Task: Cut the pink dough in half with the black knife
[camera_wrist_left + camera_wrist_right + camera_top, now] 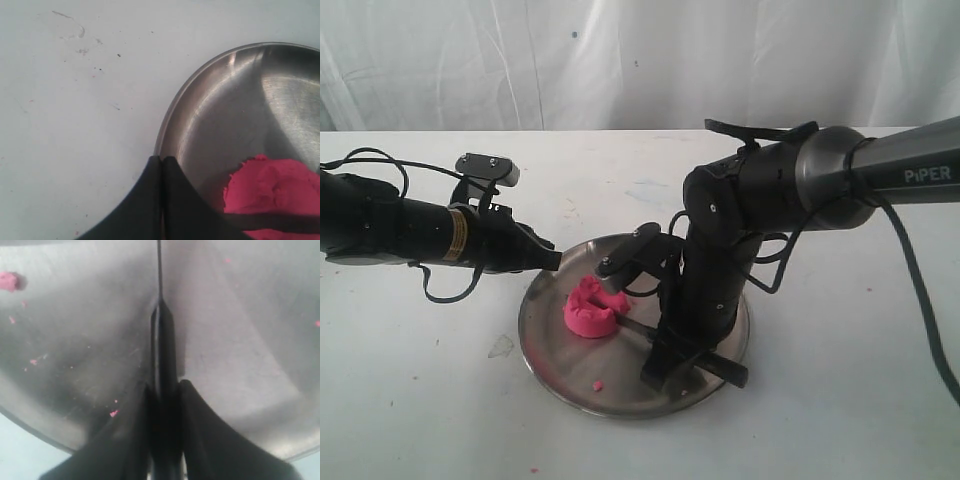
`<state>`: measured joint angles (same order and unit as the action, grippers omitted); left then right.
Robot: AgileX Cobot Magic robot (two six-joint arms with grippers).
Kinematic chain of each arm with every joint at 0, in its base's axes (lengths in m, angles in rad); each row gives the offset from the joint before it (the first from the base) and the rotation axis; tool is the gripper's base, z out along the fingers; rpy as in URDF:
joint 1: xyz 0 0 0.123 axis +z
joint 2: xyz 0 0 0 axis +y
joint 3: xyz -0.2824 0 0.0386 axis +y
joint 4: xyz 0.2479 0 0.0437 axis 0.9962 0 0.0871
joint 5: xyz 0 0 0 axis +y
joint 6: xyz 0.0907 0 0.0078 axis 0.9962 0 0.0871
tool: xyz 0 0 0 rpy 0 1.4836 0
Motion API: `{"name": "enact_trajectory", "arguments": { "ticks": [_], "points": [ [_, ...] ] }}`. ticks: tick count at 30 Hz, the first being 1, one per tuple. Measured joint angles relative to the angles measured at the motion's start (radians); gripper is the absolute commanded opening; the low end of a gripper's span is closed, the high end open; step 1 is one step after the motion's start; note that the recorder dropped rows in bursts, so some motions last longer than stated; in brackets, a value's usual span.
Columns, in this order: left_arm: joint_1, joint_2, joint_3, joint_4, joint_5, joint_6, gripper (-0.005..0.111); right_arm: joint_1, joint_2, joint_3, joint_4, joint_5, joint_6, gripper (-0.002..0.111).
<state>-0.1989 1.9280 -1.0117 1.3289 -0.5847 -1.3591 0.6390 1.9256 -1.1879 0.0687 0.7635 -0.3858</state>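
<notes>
White table (420, 400), steel plate (570, 375), 2 grippers at work.
The right gripper (165, 386) stands over the plate, its jaws clamped on the handle of the black knife (162, 350), whose blade lies across the pink dough (590, 310) left of the plate's middle. The left gripper (162, 159) sits at the plate's rim with its fingers pressed together and nothing visible between them. 1 pink crumb (598, 384) lies near the front rim.

Robot lab rig for sure: plain scuffed white worktop (420, 400), a wrinkly white sheet (620, 60) hung behind it at 12 o'clock, black left arm (380, 232) in from 9, right arm (900, 160) from 3 stamped PiPER, loose cables (917, 290) trailing off them.
</notes>
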Motion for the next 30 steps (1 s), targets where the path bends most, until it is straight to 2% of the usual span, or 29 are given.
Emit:
{"name": "enact_trajectory", "arguments": {
  "ticks": [30],
  "points": [
    [0.000, 0.000, 0.000, 0.000, 0.000, 0.000, 0.000, 0.000, 0.000, 0.000, -0.033, 0.037, 0.020, 0.000]
  ]
}}
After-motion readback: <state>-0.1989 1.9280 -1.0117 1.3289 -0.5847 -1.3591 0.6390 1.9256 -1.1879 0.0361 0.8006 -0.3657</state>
